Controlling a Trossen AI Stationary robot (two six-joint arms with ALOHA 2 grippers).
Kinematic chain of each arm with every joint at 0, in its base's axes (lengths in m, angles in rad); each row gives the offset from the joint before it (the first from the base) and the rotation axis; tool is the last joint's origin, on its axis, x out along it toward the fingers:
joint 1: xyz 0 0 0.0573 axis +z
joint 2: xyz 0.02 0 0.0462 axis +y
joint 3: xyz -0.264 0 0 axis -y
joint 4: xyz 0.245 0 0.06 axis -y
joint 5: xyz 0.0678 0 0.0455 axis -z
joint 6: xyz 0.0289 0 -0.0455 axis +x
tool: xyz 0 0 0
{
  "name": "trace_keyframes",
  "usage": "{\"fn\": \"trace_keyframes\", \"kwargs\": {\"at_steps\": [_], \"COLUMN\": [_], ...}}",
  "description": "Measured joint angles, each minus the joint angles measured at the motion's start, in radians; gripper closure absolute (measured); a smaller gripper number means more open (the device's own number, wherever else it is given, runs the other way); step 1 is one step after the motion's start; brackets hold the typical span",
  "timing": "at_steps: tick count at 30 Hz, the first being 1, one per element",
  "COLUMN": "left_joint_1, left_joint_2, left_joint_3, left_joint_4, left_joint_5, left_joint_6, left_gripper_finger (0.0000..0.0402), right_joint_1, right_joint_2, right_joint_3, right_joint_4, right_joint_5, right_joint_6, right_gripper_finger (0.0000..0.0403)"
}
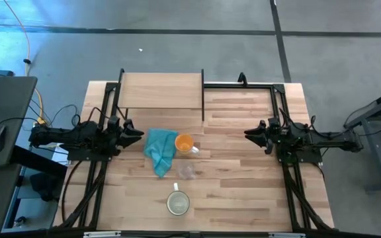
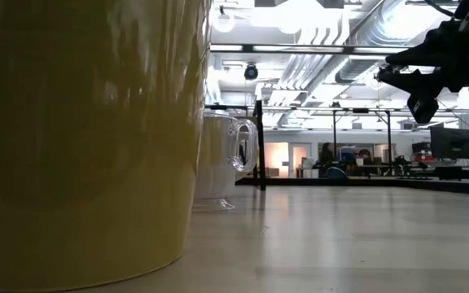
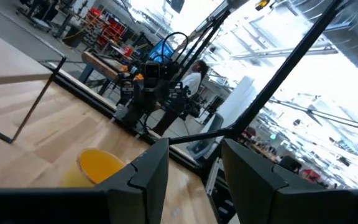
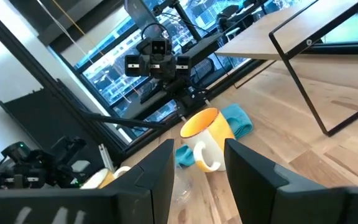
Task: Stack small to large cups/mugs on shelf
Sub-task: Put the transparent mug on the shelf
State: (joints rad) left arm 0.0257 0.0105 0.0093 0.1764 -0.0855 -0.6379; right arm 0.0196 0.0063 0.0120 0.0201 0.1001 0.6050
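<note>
Both hands hang above the table (image 1: 243, 198) with nothing in them. In the high view the left hand (image 1: 137, 133) sits at the table's left side, just beside the teal cloth (image 1: 161, 149), its fingers slightly parted. The right hand (image 1: 249, 134) is at the right side, well apart from the cups, fingers also parted. Between them lie the task's things: the orange mug (image 1: 185, 143) touching the cloth's right edge, the clear glass cup (image 1: 186, 172) a little nearer the front edge, and the cream-white mug (image 1: 178, 202) nearest the front. The shelf (image 1: 161, 90) stands at the back left with nothing on it.

From table height, the cream-white mug (image 2: 88, 138) fills the left of the picture, looking yellowish this close. The glass cup (image 2: 226, 159) stands behind it, its handle visible here as it is not from above. One dark hand (image 2: 397, 73) shows high at the right.

Looking along the left wrist, the orange mug shows to the left of two spread fingers (image 3: 148, 177), with the other arm beyond.

Past the right wrist's separated fingers (image 4: 160, 177), the orange mug (image 4: 205, 137) shows its white handle, the cloth (image 4: 238, 121) behind it, and the shelf (image 4: 272, 43) raised on its black frame.
</note>
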Motion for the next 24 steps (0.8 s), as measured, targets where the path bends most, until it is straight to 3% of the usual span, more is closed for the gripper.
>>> {"fn": "trace_keyframes", "kwargs": {"at_steps": [18,24], "left_joint_1": [-0.001,-0.001], "left_joint_2": [0.0,0.0], "left_joint_3": [0.0,0.0], "left_joint_4": [0.004,-0.031], "left_joint_5": [-0.039,-0.026], "left_joint_6": [0.02,0.005], "left_gripper_finger": [0.0263,0.0263], "right_joint_1": [0.0,0.0], "right_joint_2": [0.0,0.0], "right_joint_3": [0.0,0.0], "right_joint_4": [0.0,0.0], "right_joint_5": [0.001,0.001], "right_joint_6": [0.03,0.248], "right_gripper_finger": [0.0269,0.0269]}}
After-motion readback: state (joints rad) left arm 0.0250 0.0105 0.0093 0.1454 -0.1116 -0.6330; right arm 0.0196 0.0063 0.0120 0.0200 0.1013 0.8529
